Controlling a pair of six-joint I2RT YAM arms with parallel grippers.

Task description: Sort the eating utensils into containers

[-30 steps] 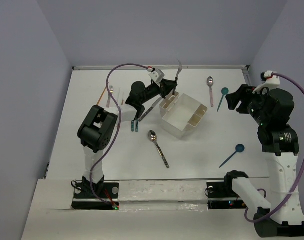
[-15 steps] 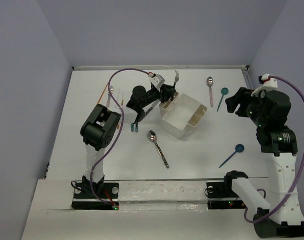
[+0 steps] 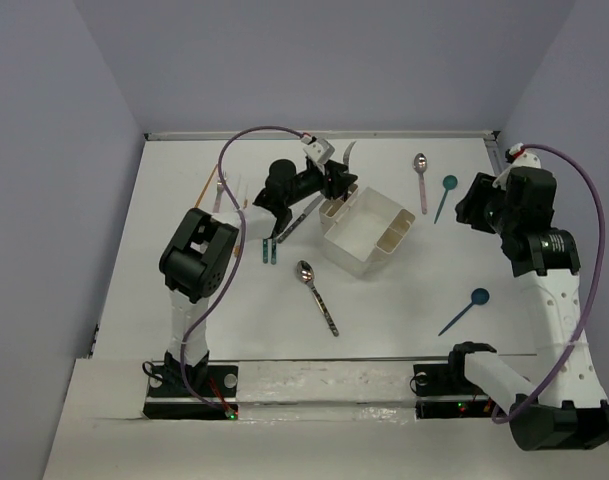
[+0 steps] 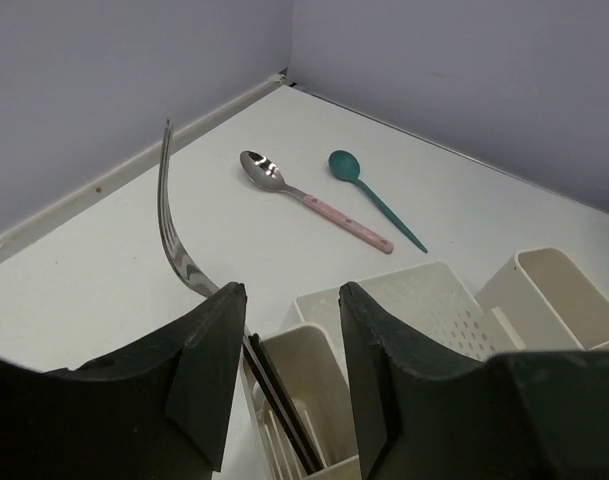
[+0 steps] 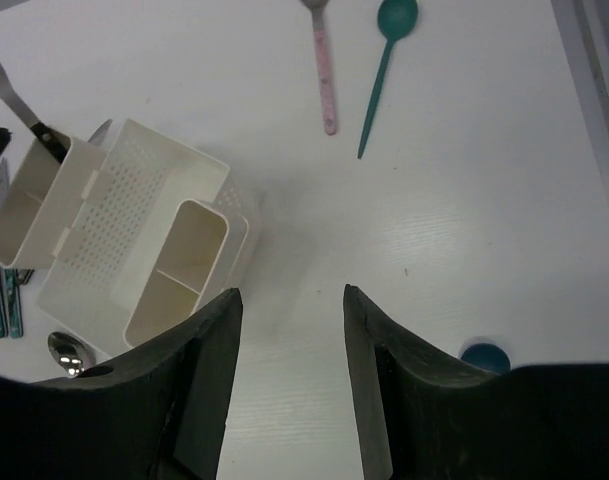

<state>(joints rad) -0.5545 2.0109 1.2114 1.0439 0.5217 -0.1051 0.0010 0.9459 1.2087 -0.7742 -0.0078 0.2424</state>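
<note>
Near table: a dark-handled spoon (image 3: 319,300) and a teal spoon (image 3: 462,313) lie loose, not yet sorted.
Caddy: the white caddy (image 3: 350,257) sits mid-table, just beyond them.
What changed: a second ago I held the fork (image 4: 173,222) pinched above the caddy's end slot; now it stands in that slot, handle down, tines curving up and outward.
Meaning: one utensil is sorted, I judge.
My left gripper (image 4: 289,300): jaws parted either side of the fork's handle, gripping nothing.
Left arm: stretched far forward, wrist tipped over the caddy's left end.
My right gripper (image 5: 289,300): open, empty, swung inward, hovering high.
Far table: a pink-handled spoon (image 3: 421,178) and a second teal spoon (image 3: 445,195) wait.
</note>
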